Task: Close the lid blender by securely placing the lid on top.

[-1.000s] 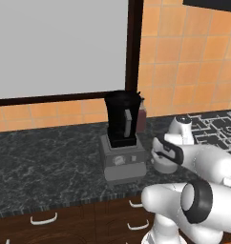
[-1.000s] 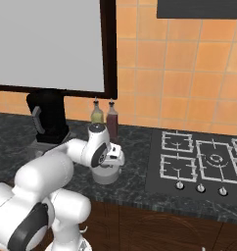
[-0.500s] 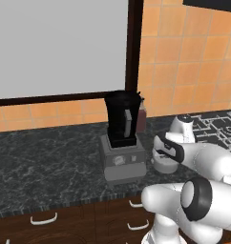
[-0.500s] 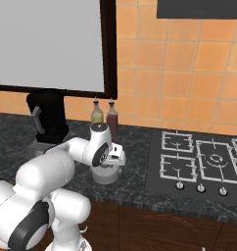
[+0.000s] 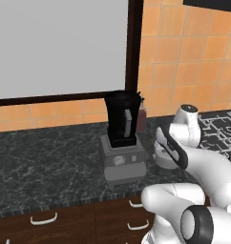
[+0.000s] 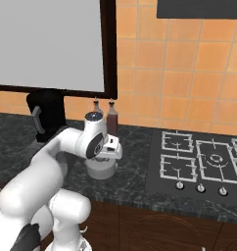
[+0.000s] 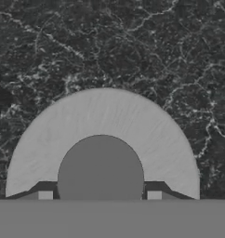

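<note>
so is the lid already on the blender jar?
No, the lid is held in the gripper just above the dark counter, well to the side of the blender, whose jar top is open.

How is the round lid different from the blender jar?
The lid is light grey; the blender jar is nearly black. The lid is low and flat, while the jar stands tall on its boxy base. Both look round.

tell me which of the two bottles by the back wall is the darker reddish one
It is the right-hand bottle in the right base view, reddish-brown. The bottle beside it on the left is mostly hidden behind the arm's white joint.
</note>
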